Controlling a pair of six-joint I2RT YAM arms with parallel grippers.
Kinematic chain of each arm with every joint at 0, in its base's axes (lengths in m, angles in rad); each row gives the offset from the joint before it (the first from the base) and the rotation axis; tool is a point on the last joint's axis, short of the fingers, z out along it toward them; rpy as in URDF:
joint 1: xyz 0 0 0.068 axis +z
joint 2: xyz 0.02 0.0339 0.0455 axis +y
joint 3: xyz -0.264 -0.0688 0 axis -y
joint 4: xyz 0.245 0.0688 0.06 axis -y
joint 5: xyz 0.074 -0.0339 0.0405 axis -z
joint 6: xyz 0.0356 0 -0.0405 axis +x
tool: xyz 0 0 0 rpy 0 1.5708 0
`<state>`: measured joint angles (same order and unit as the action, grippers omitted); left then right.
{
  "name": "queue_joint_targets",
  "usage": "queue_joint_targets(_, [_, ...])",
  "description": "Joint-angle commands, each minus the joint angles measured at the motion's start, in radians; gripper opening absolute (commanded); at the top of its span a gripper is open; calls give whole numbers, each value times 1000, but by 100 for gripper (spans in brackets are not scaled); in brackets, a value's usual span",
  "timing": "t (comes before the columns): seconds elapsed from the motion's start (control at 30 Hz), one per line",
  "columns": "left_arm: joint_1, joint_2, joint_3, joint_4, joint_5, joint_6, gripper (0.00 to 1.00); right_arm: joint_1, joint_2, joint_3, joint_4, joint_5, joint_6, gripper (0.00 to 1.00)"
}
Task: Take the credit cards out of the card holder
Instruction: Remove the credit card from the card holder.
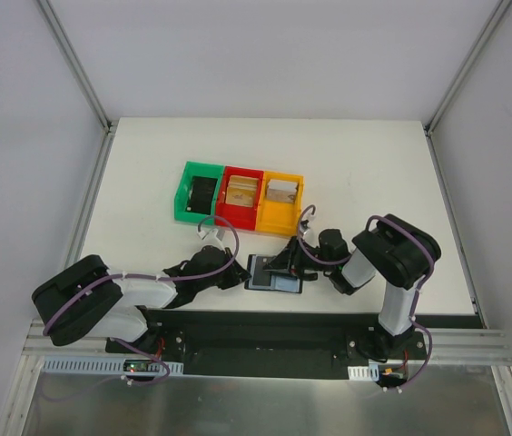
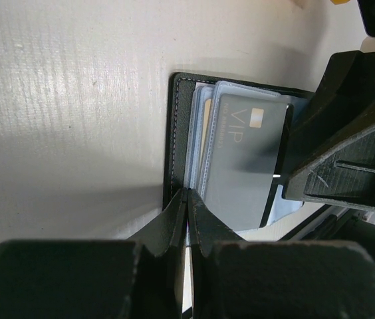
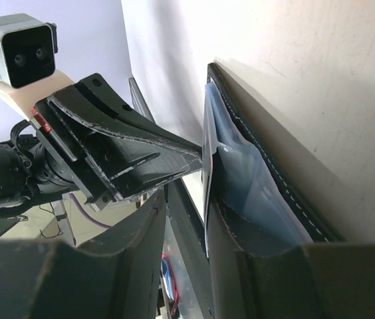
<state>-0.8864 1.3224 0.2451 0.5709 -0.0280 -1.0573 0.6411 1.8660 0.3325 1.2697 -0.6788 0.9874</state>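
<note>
Left gripper [image 2: 187, 199] noted fully clenched, nothing held between its fingers. The closed tips are pressed against the stitched left edge of the card holder [image 2: 174, 133], where that edge meets the table [image 2: 74, 100]. The card holder is recorded lying open and flat on the table, between the two grippers and nearest of all items to the arm bases. A grey VIP card [image 2: 247, 159] is seen lying on its open face, over clear bluish sleeves [image 3: 254, 193]. A yellowish card [image 2: 205, 133] is seen edge-on inside one sleeve, on the side of the grey VIP card that is toward the left gripper. Right gripper [image 3: 187, 206] noted over the right part of the card holder with jaws partly parted. The thin edge of the grey VIP card stands between the fingers and lies against one of them. A visible gap is left to the other finger, so no clamp on the card is recorded. Beyond the card holder, well apart from it, three bins are set in a touching row. The green bin [image 1: 188, 216] stands far-left of the card holder and contains a black object [image 1: 202, 193] whose identity cannot be told. The red bin [image 1: 238, 220] stands just right of it and contains a tan-gold card [image 1: 241, 192]. The orange bin [image 1: 279, 223] stands just right of the red one and contains a pale tan card [image 1: 281, 193].
</note>
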Motion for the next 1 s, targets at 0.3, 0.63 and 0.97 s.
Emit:
queue_joint_targets(0.3, [-36, 15, 20, -57, 13, 29, 0, 26, 21, 46, 19, 4, -1, 34])
queue_joint_targets(0.63, [-45, 26, 22, -28, 22, 39, 0, 35, 16, 59, 13, 7, 2, 36])
queue_joint_targets(0.97, [-45, 21, -10, -46, -24, -13, 0, 23, -42, 19, 13, 2, 5, 35])
